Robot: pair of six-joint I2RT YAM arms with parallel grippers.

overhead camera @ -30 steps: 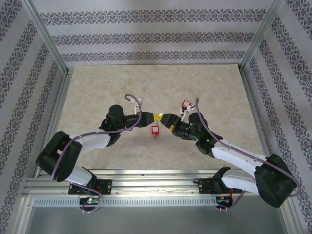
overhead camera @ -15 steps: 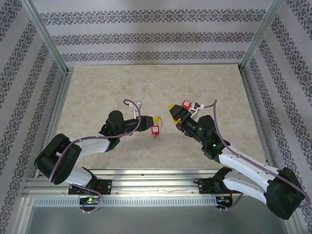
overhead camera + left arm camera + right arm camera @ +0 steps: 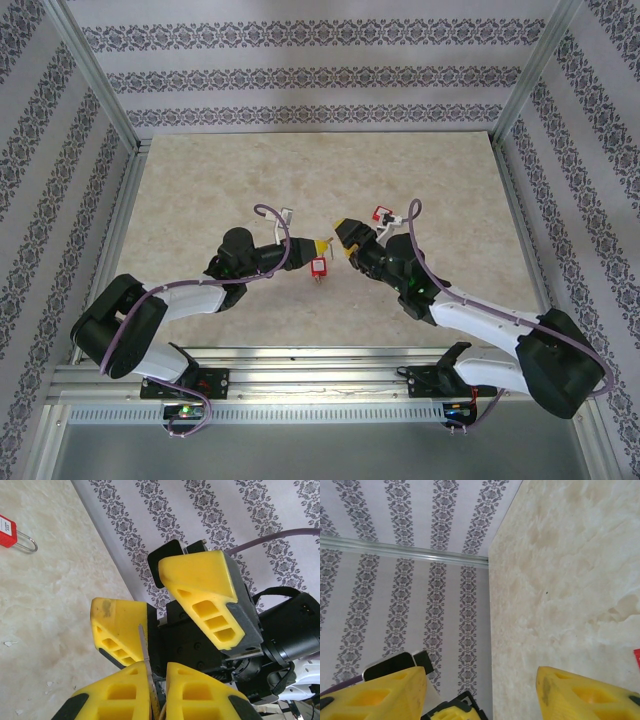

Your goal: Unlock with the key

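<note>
My left gripper is shut on the key, whose thin metal blade sticks out past the yellow fingertips. My right gripper faces it, open, with nothing held. The left fingertip is just outside the gap between the right jaws. In the top view the left gripper and right gripper almost meet tip to tip at mid-table. A red padlock lies just in front of them. In the left wrist view a red padlock with a steel shackle lies on the table; which of the two it is I cannot tell.
A second red padlock with a white tag lies behind the right arm. The marbled tabletop is ringed by patterned walls and aluminium posts. A rail runs along the near edge.
The right gripper swung back and right, away from the left one, then returned to face it, and its jaws have narrowed. The left gripper barely moved, still shut on the key.
</note>
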